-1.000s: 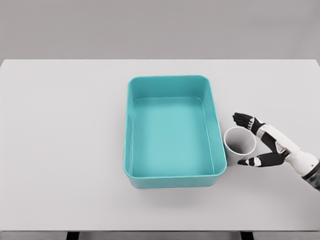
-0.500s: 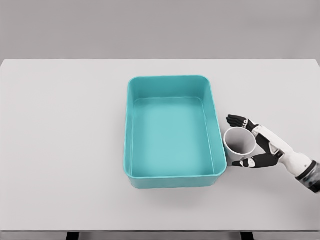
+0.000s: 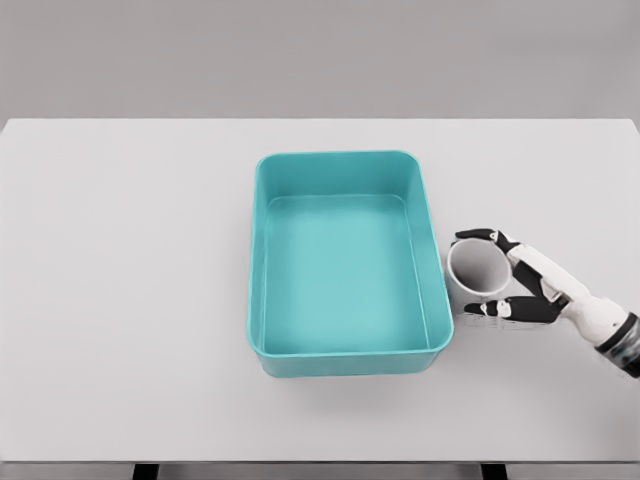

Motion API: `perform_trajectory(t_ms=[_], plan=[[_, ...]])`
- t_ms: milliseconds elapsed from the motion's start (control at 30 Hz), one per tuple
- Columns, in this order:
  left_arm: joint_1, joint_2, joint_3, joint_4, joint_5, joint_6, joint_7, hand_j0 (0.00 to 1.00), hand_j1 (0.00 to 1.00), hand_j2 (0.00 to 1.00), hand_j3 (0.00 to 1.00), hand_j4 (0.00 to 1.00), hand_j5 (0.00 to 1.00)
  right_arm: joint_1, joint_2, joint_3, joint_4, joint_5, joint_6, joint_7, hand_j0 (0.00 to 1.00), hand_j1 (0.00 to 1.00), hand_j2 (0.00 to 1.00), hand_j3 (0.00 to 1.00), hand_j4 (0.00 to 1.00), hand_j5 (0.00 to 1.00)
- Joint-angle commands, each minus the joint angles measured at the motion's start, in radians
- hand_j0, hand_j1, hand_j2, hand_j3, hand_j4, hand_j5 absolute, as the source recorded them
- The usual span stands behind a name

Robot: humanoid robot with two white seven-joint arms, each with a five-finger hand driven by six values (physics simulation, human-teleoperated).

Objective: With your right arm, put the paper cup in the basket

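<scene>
A white paper cup (image 3: pixel 479 271) stands upright on the table, just right of the teal basket (image 3: pixel 258 260) and close to its right wall. My right hand (image 3: pixel 468 276) comes in from the lower right and wraps the cup. Its fingers (image 3: pixel 474 237) curl around the cup's far side, and the thumb (image 3: pixel 492 308) presses along the near side. The basket is rectangular, open-topped and has nothing in it. The left arm is out of view.
The white table (image 3: pixel 130 260) stretches wide on the left of the basket. Its front edge runs along the bottom of the picture, and the far edge lies behind the basket.
My right hand has slid left onto the cup and its fingers have curled from spread to closed around it. The cup has shifted slightly up the picture.
</scene>
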Motion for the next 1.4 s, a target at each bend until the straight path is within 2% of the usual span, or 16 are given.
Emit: perform_trajectory(t_ms=[0, 200, 400, 567, 833, 1000, 1100, 1133, 1233, 1367], plan=[[0.000, 0.000, 0.000, 0.000, 0.000, 0.000, 0.000, 1.00, 1.00, 1.00, 1.00, 1.00, 1.00, 0.000, -0.016, 0.000, 0.001, 0.001, 0.001, -0.002, 0.55, 0.55, 0.55, 0.55, 0.55, 0.55], [0.000, 0.000, 0.000, 0.000, 0.000, 0.000, 0.000, 1.00, 1.00, 1.00, 1.00, 1.00, 1.00, -0.072, -0.033, 0.000, 0.004, 0.045, 0.001, -0.002, 0.56, 0.56, 0.56, 0.56, 0.56, 0.56], [0.000, 0.000, 0.000, 0.000, 0.000, 0.000, 0.000, 1.00, 1.00, 1.00, 1.00, 1.00, 1.00, -0.170, -0.055, 0.000, 0.004, 0.170, 0.001, -0.002, 0.56, 0.56, 0.56, 0.56, 0.56, 0.56], [0.000, 0.000, 0.000, 0.000, 0.000, 0.000, 0.000, 1.00, 1.00, 1.00, 1.00, 1.00, 1.00, -0.232, -0.061, 0.001, 0.002, 0.233, 0.001, -0.002, 0.56, 0.56, 0.56, 0.56, 0.56, 0.56], [0.000, 0.000, 0.000, 0.000, 0.000, 0.000, 0.000, 1.00, 1.00, 1.00, 1.00, 1.00, 1.00, -0.310, -0.049, 0.004, -0.008, 0.329, 0.001, -0.001, 0.58, 0.58, 0.58, 0.58, 0.58, 0.58], [0.000, 0.000, 0.000, 0.000, 0.000, 0.000, 0.000, 1.00, 1.00, 1.00, 1.00, 1.00, 1.00, -0.400, -0.001, 0.026, -0.011, 0.421, 0.001, -0.001, 0.58, 0.58, 0.58, 0.58, 0.58, 0.58], [0.000, 0.000, 0.000, 0.000, 0.000, 0.000, 0.000, 1.00, 1.00, 1.00, 1.00, 1.00, 1.00, -0.449, 0.008, 0.092, -0.011, 0.426, 0.001, -0.002, 0.58, 0.58, 0.58, 0.58, 0.58, 0.58], [0.000, 0.000, 0.000, 0.000, 0.000, 0.000, 0.000, 1.00, 1.00, 1.00, 1.00, 1.00, 1.00, -0.486, 0.013, 0.110, -0.010, 0.446, 0.001, -0.002, 0.58, 0.58, 0.58, 0.58, 0.58, 0.58], [0.000, 0.000, 0.000, 0.000, 0.000, 0.000, 0.000, 1.00, 1.00, 1.00, 1.00, 1.00, 1.00, -0.603, 0.052, 0.184, -0.001, 0.464, 0.001, -0.001, 0.58, 0.58, 0.58, 0.58, 0.58, 0.58], [0.000, 0.000, 0.000, 0.000, 0.000, 0.000, 0.000, 1.00, 1.00, 1.00, 1.00, 1.00, 1.00, -0.684, 0.115, 0.268, 0.004, 0.478, 0.001, -0.001, 0.59, 0.59, 0.59, 0.59, 0.59, 0.59]])
